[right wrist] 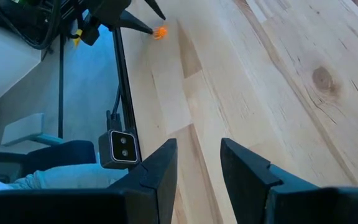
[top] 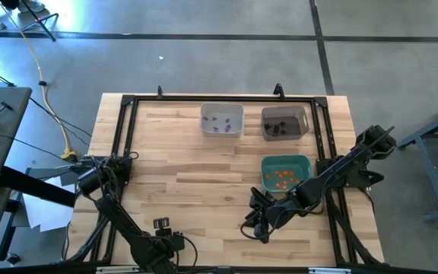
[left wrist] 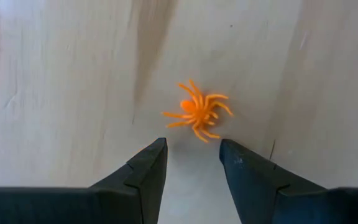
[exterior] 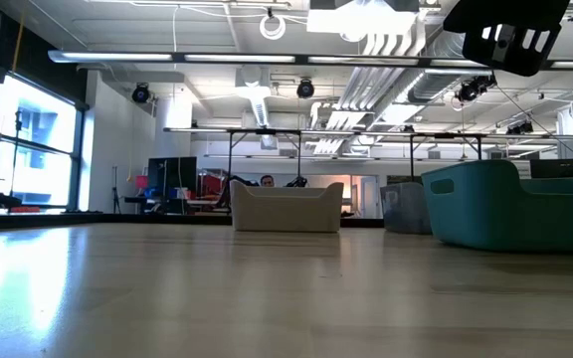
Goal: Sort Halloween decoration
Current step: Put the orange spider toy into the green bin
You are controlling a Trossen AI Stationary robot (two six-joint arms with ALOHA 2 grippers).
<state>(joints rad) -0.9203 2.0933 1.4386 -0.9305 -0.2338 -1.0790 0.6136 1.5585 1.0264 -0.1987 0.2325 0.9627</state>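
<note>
One orange spider trinket (left wrist: 197, 111) of the Halloween decoration lies flat on the wooden table, close to its near edge, left of the middle. My left gripper (left wrist: 191, 149) points down over it, open; the spider sits just past the two fingertips and nothing is between them. The right wrist view shows the same spider (right wrist: 159, 32) far off, beside my left gripper's tip. My right gripper (right wrist: 197, 146) hovers open above the table's near right part (top: 258, 224) and holds nothing. In the high view my left gripper (top: 120, 161) hides the spider.
At the far side stand a white bin (top: 221, 119) holding purple trinkets and a dark bin (top: 285, 122) holding black ones. A teal bin (top: 285, 172) with orange trinkets sits right of centre, close to my right arm. A black frame (top: 128, 129) edges the table.
</note>
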